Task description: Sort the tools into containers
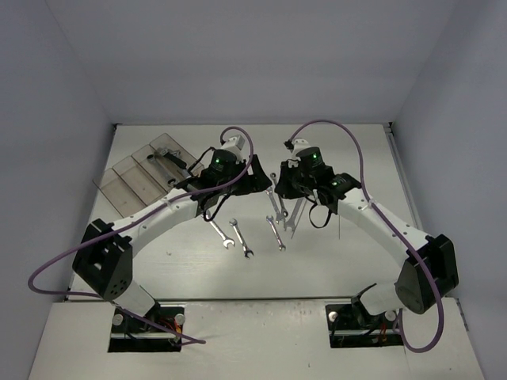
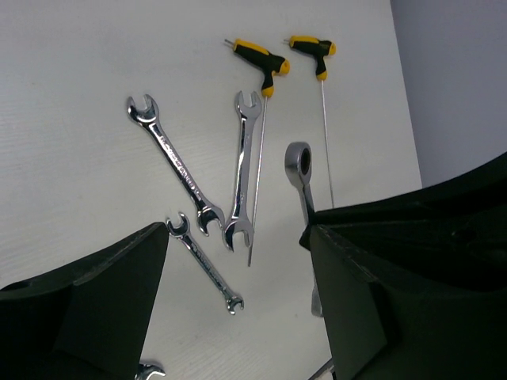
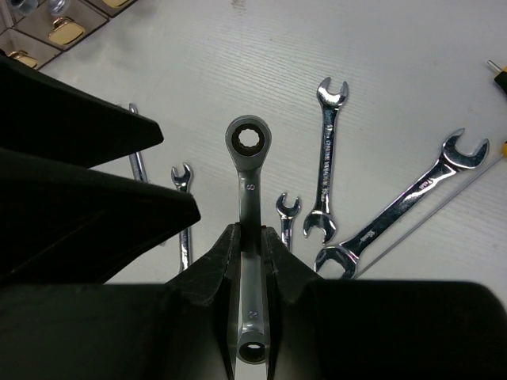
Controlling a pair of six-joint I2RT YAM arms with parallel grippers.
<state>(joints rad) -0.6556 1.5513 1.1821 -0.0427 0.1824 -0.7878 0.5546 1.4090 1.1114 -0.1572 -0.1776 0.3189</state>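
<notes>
Overhead view; two close wrist views, wrenches [image 2: 242, 166] shared

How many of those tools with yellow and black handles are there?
2. In the left wrist view, the left T-handle key lies with its shaft alongside the long wrench, and the right T-handle key lies just right of it. More may hide under the arms.

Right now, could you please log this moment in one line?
left gripper open | right gripper shut on ratcheting wrench | containers far-left
</notes>
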